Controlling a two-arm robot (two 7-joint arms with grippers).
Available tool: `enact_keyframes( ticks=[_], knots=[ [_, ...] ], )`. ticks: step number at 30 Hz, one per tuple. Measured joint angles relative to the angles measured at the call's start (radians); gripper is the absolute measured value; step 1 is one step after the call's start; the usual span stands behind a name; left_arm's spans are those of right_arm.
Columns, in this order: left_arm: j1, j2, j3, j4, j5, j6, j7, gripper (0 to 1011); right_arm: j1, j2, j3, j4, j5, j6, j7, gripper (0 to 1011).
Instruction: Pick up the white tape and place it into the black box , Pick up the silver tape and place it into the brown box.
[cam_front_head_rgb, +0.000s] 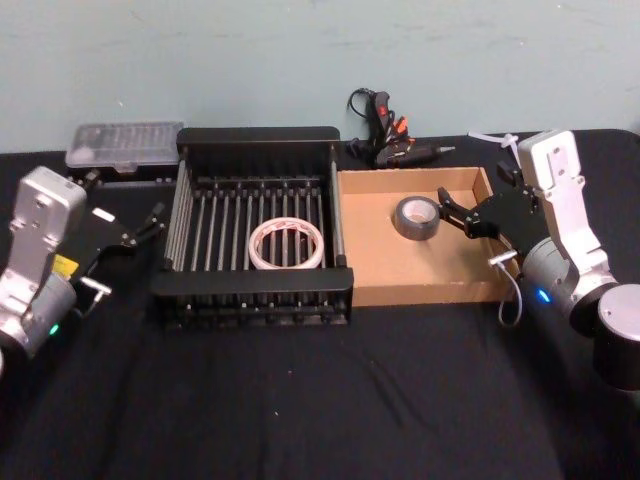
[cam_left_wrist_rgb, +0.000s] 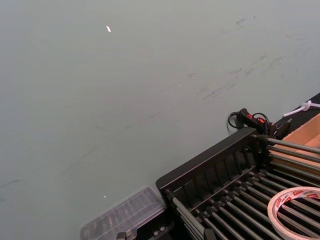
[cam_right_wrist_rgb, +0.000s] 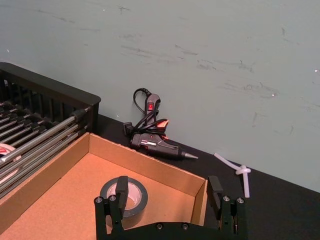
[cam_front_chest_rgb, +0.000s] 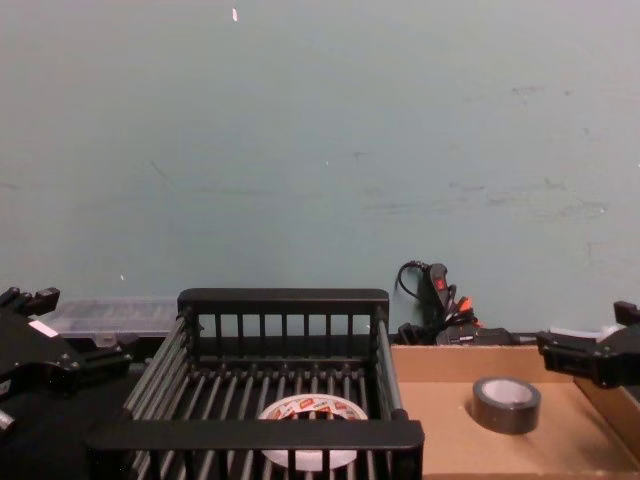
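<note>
Silver tape (cam_front_head_rgb: 417, 217) lies flat in the brown box (cam_front_head_rgb: 420, 283), white tape (cam_front_head_rgb: 287, 244) in the black box (cam_front_head_rgb: 255, 295), so back your right gripper (cam_front_head_rgb: 447, 210), fingers open & apparently clear, straight out w/o clipping the wall.

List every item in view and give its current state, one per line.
White tape: lying flat inside the black box.
Silver tape: lying flat inside the brown box, not gripped.
Black box: upright, open-topped.
Brown box: open-topped.
Left gripper: open, empty, outside the black box's left wall.
Right gripper: open, empty, beside the silver tape.
Glue gun: lying behind the boxes.
</note>
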Motion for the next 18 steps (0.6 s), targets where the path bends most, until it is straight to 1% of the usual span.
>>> enact_keyframes(
  ticks=[18],
  knots=[
    [0.0,0.0,0.0,0.0,0.0,0.0,0.0,1001,0.0,0.0,0.0,0.0,0.0,0.0,0.0,1002]
  ],
)
